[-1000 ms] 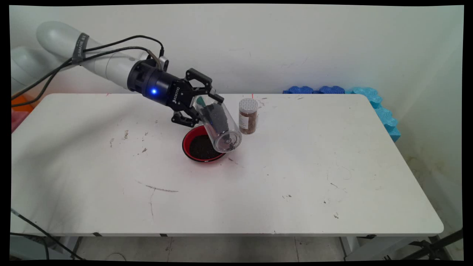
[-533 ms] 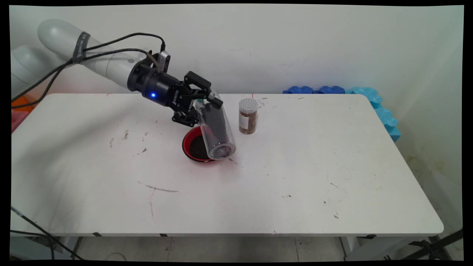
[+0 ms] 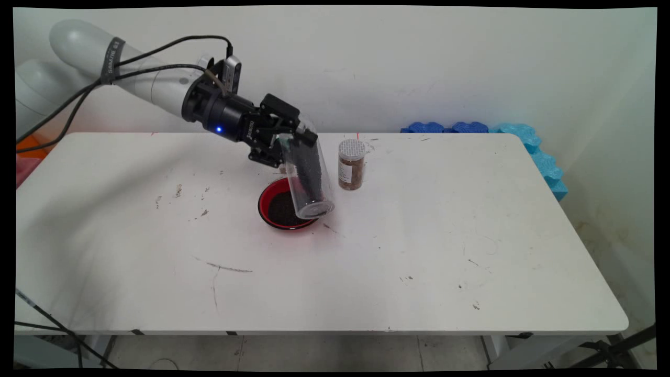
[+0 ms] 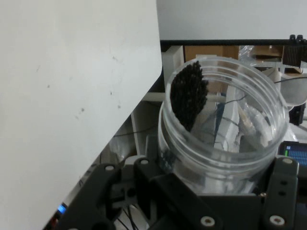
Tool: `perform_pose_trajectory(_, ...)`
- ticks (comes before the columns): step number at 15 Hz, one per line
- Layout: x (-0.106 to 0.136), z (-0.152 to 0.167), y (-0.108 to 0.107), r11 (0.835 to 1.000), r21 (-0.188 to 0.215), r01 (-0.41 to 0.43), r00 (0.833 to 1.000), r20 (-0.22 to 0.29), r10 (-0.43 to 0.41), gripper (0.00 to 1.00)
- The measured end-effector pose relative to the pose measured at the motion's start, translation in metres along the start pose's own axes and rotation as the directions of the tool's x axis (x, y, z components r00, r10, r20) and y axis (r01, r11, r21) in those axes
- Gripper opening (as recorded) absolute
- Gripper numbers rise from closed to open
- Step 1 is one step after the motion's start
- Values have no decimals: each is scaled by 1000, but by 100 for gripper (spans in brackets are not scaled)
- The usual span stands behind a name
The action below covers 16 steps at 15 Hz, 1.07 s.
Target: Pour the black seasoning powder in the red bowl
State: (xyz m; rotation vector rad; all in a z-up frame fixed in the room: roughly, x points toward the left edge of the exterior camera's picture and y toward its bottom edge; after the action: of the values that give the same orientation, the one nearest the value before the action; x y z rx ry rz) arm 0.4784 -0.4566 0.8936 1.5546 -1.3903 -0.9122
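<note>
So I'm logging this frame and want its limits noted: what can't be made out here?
- Red bowl, main view: its right side is hidden behind the tilted clear jar.
- Small spice jar, main view: label too small to read.
- Gripper, hand view: its fingertips are hidden behind the clear jar.
- Bowl and spice jar: outside the hand view.
- Table, main view: legs cut off by the bottom edge.

The white arm [image 3: 131,78] reaches in from the upper left above the bench [image 3: 419,251], sloping down to the right; its black gripper [image 3: 289,140] has the jaws clamped on a tilted clear jar [image 3: 309,175], black cables trailing along the arm
</note>
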Motion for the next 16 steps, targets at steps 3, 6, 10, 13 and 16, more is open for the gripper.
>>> perform_pose_trajectory(3,0,-3,8,995,1,-101,995,-19,101,0)
perform_pose_trajectory(6,-1,-6,14,984,10,-179,983,-30,180,0)
perform_pose_trajectory(10,-5,-10,24,948,27,-318,948,-28,318,0)
perform_pose_trajectory(13,-7,-11,32,908,44,-416,908,-24,418,0)
perform_pose_trajectory(16,-7,-12,38,852,72,-518,854,-21,521,0)
